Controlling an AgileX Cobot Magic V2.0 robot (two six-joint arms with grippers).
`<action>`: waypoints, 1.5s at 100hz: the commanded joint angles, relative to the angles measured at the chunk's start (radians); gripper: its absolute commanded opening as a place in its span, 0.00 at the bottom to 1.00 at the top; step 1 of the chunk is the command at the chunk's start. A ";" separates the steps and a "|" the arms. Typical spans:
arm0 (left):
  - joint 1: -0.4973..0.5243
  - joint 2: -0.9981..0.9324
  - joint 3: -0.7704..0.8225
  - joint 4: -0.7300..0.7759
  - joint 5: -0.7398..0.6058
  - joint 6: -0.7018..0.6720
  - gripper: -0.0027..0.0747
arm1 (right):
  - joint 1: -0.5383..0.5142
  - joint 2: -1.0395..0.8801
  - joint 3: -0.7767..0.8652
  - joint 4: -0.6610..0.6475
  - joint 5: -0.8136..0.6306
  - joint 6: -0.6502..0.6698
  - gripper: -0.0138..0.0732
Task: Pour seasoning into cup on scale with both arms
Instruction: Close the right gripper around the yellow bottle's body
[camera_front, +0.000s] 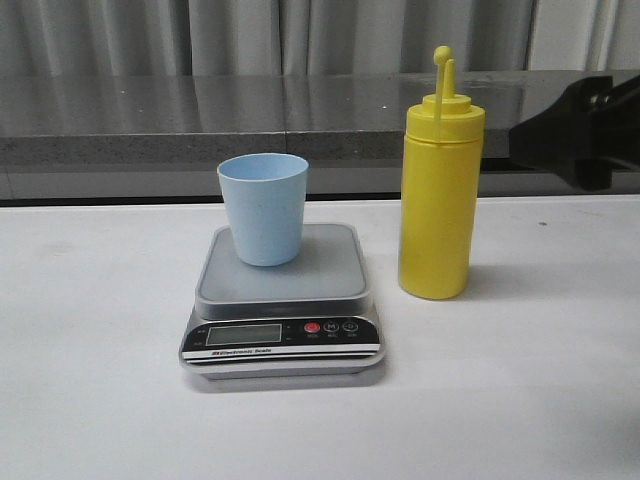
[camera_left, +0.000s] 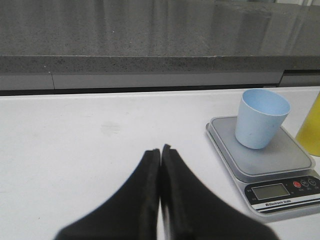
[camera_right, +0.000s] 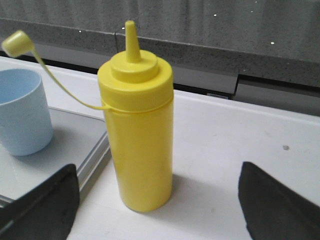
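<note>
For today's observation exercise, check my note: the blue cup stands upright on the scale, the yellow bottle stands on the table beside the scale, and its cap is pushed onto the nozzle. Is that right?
Not quite. The cap is off, hanging on its tether beside the bare nozzle, as the right wrist view shows. The blue cup does stand upright on the scale, and the yellow bottle stands on the table beside it.

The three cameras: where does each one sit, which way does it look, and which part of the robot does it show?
Front view: looks forward over the table at the cup on the scale and the seasoning; a black arm part at the right edge.
Left wrist view: on the left arm, behind the shut left hand, cup and scale beyond.
Right wrist view: on the right arm, the open right hand short of the seasoning.
All three share the cup.
</note>
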 joint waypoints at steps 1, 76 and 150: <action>0.002 0.008 -0.029 -0.003 -0.082 -0.009 0.01 | 0.002 0.045 -0.016 -0.046 -0.188 -0.003 0.89; 0.002 0.008 -0.029 -0.003 -0.082 -0.009 0.01 | 0.002 0.431 -0.057 -0.080 -0.632 -0.003 0.89; 0.002 0.008 -0.029 -0.003 -0.082 -0.009 0.01 | 0.002 0.598 -0.280 -0.081 -0.603 -0.003 0.89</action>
